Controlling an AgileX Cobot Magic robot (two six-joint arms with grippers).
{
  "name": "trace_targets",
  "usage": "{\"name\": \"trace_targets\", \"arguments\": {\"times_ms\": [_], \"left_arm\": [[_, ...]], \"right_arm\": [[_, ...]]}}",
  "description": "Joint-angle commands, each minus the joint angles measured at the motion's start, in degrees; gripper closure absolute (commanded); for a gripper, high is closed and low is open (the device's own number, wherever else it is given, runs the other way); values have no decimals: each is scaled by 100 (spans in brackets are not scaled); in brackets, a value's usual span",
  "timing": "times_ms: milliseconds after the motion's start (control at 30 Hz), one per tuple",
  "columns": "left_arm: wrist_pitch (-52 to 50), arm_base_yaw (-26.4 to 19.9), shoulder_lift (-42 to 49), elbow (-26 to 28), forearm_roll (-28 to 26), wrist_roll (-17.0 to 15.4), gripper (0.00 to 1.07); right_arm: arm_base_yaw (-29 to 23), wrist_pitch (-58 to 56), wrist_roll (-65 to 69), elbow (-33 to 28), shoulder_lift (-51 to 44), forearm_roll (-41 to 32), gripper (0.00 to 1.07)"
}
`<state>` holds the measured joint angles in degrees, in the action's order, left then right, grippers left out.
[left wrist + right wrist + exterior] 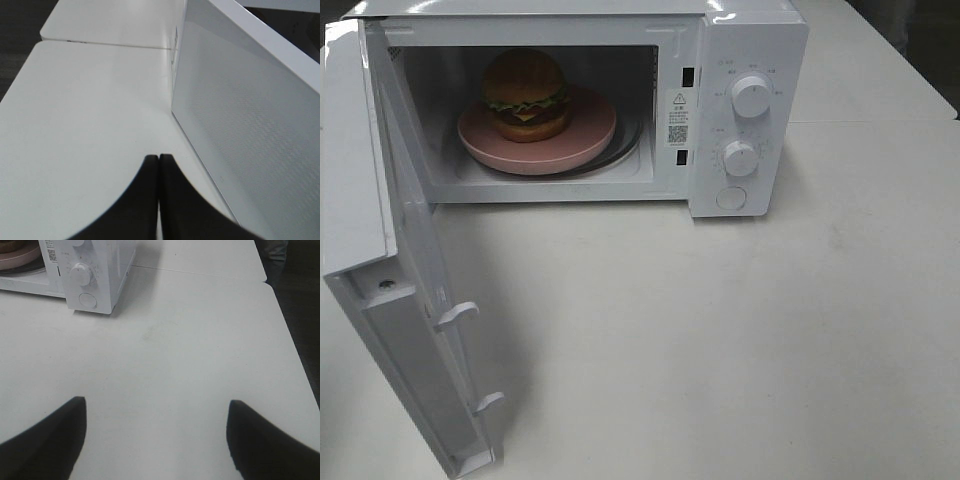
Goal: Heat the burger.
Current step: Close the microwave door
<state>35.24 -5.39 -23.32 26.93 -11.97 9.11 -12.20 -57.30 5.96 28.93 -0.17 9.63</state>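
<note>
Burger (525, 95) inside microwave (750, 60), far left, sitting on pink plate (595, 130). Door (365, 180) swung open toward near left. Left gripper (158, 162) pinched together, empty, just beside door panel. Right gripper (155, 402) spread wide, empty, above table (740, 340), right of microwave. Burger likely light and soft, layers apt to slide, glossy bun probably slippery. If moved, take plate rim, not bun.

Microwave door (420, 280) is standing wide open, walling off the table (740, 340) on the left, just beside the left gripper (158, 160). Cavity front is gaping unblocked; pink plate (595, 130) and burger (525, 95) are filling its floor. Table in front is lying open.
</note>
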Motion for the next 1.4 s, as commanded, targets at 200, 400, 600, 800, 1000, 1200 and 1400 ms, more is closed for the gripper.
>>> {"name": "trace_targets", "arguments": {"times_ms": [200,400,600,800,1000,1200,1400], "left_arm": [[-2137,-17,-665,-716,-344,115,107],[-3392,-17,-1117,-1272,-355,258,107],[-4521,-17,-1450,-1518,-292,252,107],[-4773,-17,-1816,-1518,189,120,107],[-5237,-17,-2527,-1518,1146,-1026,107],[-6022,-17,-3174,-1518,2899,-2355,107],[-7317,-17,-4022,-1518,4584,-3168,107]], "right_arm": [[23,29,-57,-17,-160,-6,32],[23,29,-57,-17,-160,-6,32],[23,29,-57,-17,-160,-6,32],[23,29,-57,-17,-160,-6,32],[23,29,-57,-17,-160,-6,32],[23,29,-57,-17,-160,-6,32],[23,29,-57,-17,-160,-6,32]]}}
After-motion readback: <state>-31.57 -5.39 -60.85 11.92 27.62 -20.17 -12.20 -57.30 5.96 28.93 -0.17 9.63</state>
